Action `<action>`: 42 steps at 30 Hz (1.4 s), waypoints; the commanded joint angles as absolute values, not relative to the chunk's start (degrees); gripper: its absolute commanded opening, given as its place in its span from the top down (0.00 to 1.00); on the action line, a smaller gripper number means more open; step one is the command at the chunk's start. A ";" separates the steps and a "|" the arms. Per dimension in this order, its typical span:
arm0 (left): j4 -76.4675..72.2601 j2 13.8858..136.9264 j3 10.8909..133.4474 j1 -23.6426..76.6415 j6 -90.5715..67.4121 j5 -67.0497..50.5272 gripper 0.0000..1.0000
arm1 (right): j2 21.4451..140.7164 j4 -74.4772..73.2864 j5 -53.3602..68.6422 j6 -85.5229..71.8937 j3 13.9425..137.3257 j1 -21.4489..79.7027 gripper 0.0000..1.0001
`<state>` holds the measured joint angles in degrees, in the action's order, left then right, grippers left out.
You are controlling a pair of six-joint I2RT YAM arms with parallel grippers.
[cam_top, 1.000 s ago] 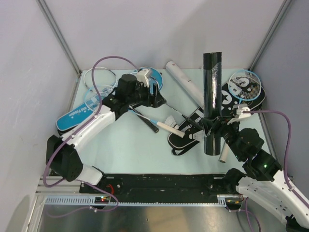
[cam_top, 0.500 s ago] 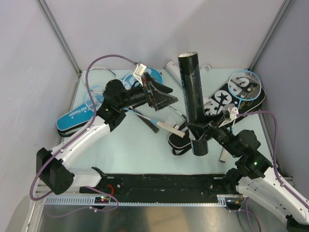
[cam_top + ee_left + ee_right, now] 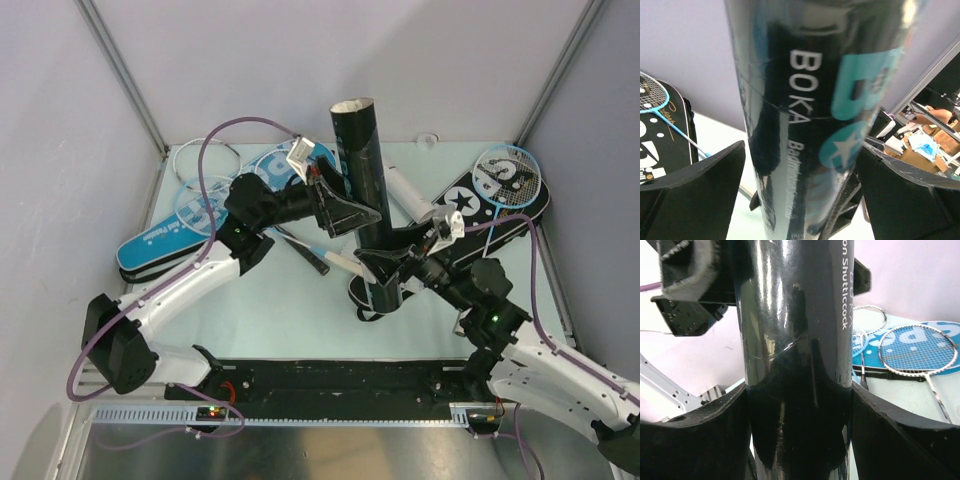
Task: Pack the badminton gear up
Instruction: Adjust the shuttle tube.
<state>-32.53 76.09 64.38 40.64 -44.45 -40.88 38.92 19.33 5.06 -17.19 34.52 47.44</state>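
A black shuttle tube (image 3: 360,180) (image 3: 805,115) (image 3: 797,340) stands nearly upright above the table's middle, its top leaning left. My right gripper (image 3: 395,270) (image 3: 800,430) is shut on its lower part. My left gripper (image 3: 352,212) (image 3: 802,185) is open and straddles the tube's middle, with a gap showing at its left finger (image 3: 700,185). A light-blue racket (image 3: 507,178) lies on a black cover (image 3: 480,215) at the right. Rackets (image 3: 917,347) and a blue cover (image 3: 190,225) lie at the left. A white tube (image 3: 405,188) lies behind the black one.
A racket's handle (image 3: 320,258) lies on the table under my left arm. A white racket head (image 3: 200,158) sits at the back left corner. Grey walls close the table on three sides, and the black rail (image 3: 330,380) runs along the near edge.
My right arm has carried the black tube leftward and tilted it. My left gripper has swung right, opened wider and now straddles the tube.
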 commanded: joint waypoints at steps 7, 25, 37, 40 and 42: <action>-39.05 77.35 62.53 40.94 -47.51 -39.93 0.15 | 43.14 32.50 2.00 -21.32 35.11 49.76 0.67; -40.26 73.98 58.11 34.72 -51.66 -42.92 0.56 | 36.68 7.58 -3.63 -22.41 34.68 49.92 0.12; -15.29 65.92 56.54 26.82 -36.98 -43.85 0.60 | 29.98 -12.65 -17.08 -33.23 34.60 48.99 0.15; 2.88 60.91 58.87 26.79 -22.53 -37.08 0.59 | 32.45 -15.51 -18.99 -32.21 34.85 46.63 0.18; 10.65 58.03 59.32 26.71 -16.71 -32.71 0.59 | 35.60 -16.05 -18.63 -30.40 35.74 43.39 0.21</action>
